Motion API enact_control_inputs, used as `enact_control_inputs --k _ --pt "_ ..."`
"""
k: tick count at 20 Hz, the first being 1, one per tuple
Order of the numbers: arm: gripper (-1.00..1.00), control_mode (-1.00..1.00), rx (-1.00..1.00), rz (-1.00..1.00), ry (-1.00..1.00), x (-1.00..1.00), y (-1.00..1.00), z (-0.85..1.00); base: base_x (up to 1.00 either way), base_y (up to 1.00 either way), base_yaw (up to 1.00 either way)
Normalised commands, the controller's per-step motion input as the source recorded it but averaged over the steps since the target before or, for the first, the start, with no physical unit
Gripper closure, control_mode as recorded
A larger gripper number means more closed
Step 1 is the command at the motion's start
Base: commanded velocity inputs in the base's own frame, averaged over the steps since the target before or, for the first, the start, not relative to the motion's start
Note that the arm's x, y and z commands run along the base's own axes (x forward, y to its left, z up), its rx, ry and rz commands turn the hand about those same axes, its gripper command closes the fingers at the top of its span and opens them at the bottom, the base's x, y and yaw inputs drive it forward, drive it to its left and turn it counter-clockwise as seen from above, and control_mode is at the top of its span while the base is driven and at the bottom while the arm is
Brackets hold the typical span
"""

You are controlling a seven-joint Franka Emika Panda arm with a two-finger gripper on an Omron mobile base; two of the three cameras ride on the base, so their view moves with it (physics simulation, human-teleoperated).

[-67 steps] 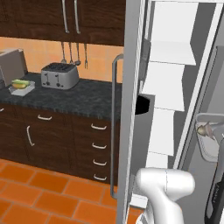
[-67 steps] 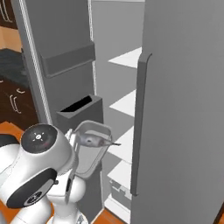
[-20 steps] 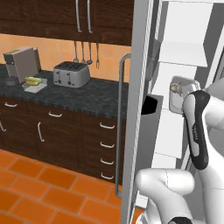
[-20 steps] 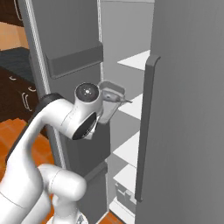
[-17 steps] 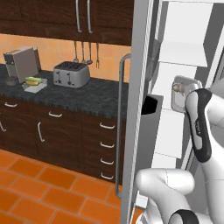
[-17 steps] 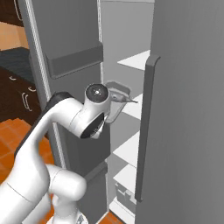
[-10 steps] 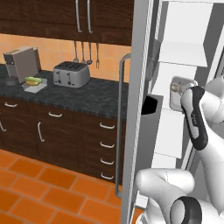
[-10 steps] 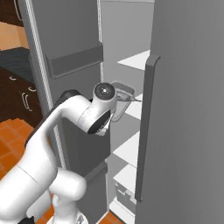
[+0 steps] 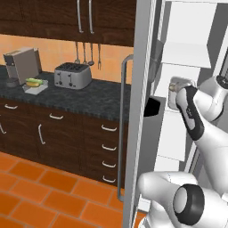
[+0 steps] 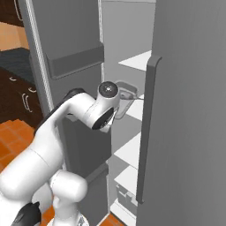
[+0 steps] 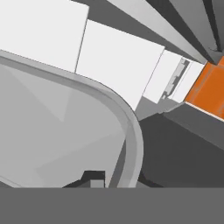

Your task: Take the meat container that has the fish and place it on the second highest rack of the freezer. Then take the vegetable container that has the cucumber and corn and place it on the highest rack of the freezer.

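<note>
The tool (image 10: 125, 98) is clamped on the rim of the meat container (image 10: 126, 92), a pale grey tray that it carries at the mouth of the open freezer (image 10: 185, 66). In the hand view the tray's curved rim (image 11: 131, 131) sweeps across close to the camera, with the white shelves (image 11: 118, 61) stepping away behind it. The fish itself can be made out in the tray from the base views. The step in hand appears to be the first one: bringing this container onto the second highest rack (image 10: 132, 111). In the right base view the tray hangs just above the front edge of that shelf, below the topmost one (image 10: 139, 61); in the left base view the tray (image 9: 180, 84) sits at the arm's wrist, inside the freezer's opening. The next move probably calls for pushing the tray further in, level, lowering it until it rests on the rack, and only then letting go. The vegetable container (image 9: 35, 86) waits on the dark surface (image 9: 89, 95) beside the toaster (image 9: 73, 75).
</note>
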Motion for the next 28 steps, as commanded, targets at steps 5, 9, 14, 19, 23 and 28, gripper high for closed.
enact_control_inputs --k 5,9,14,19,23,28 --pt "1.0 -1.0 0.0 0.0 0.0 0.24 -0.51 -0.08 0.0 0.0 0.0" --pt "1.0 -1.0 -0.01 -0.01 0.0 0.35 -0.08 -0.12 0.0 0.0 0.0" --pt "1.0 -1.0 0.0 0.0 0.0 0.25 -0.06 -0.16 0.0 0.0 0.0" --pt "1.0 -1.0 0.0 0.0 0.0 0.1 -0.21 -0.2 0.0 0.0 0.0" --pt "1.0 -1.0 0.0 0.0 0.0 0.23 -0.09 -0.27 0.0 0.0 0.0" --pt "1.0 -1.0 0.0 0.0 0.0 0.12 -0.26 -0.17 0.0 0.0 0.0"
